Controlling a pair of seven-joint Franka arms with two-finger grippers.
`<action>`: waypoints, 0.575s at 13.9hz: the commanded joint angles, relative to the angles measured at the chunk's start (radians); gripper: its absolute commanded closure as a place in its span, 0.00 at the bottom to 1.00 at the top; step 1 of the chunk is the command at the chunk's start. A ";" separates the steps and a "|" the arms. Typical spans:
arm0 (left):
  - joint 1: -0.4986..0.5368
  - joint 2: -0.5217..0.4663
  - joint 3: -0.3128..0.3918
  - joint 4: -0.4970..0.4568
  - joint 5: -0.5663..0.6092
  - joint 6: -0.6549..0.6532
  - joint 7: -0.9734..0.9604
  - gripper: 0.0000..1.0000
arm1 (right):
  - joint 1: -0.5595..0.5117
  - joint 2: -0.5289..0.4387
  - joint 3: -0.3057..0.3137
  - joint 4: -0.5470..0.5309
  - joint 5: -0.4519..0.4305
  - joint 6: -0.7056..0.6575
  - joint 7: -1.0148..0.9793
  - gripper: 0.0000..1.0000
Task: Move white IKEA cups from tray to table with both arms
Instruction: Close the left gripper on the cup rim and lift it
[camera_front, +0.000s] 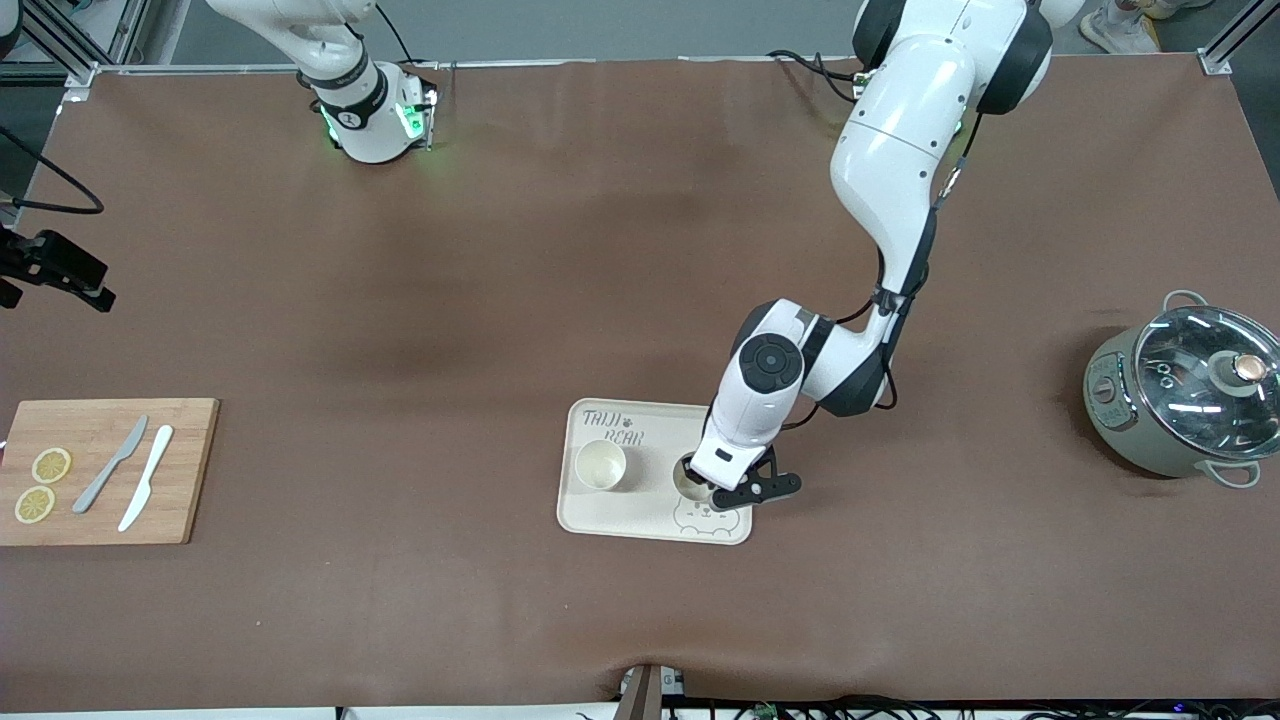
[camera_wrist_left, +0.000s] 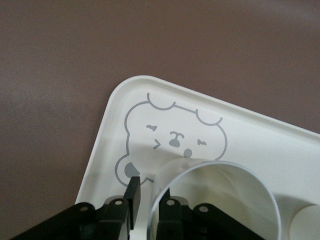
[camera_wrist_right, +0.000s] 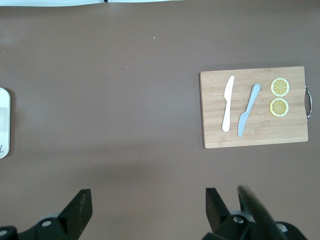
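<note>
Two white cups stand on the cream bear-printed tray (camera_front: 640, 520). One cup (camera_front: 600, 464) stands free at the tray's end toward the right arm. The second cup (camera_front: 688, 478) stands near the bear drawing, partly hidden under my left gripper (camera_front: 700, 485). In the left wrist view this cup (camera_wrist_left: 225, 200) rests on the tray (camera_wrist_left: 115, 130), and my left gripper (camera_wrist_left: 151, 200) straddles its wall, one finger inside and one outside, with small gaps, so slightly open. My right gripper (camera_wrist_right: 146, 200) is open and empty over bare table; it is at the left edge of the front view.
A wooden cutting board (camera_front: 105, 470) with two knives and two lemon slices lies at the right arm's end; it also shows in the right wrist view (camera_wrist_right: 260, 135). A lidded grey pot (camera_front: 1185, 400) stands at the left arm's end.
</note>
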 joint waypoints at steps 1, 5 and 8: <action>0.001 -0.023 0.011 0.004 -0.001 -0.024 -0.019 1.00 | 0.004 0.000 -0.002 0.001 -0.013 -0.005 0.002 0.00; 0.041 -0.048 0.051 -0.002 0.003 -0.071 -0.013 1.00 | 0.004 -0.002 -0.002 0.004 -0.015 -0.016 0.002 0.00; 0.061 -0.066 0.054 -0.012 0.026 -0.138 0.067 1.00 | 0.007 -0.002 -0.002 0.008 -0.015 -0.018 0.005 0.00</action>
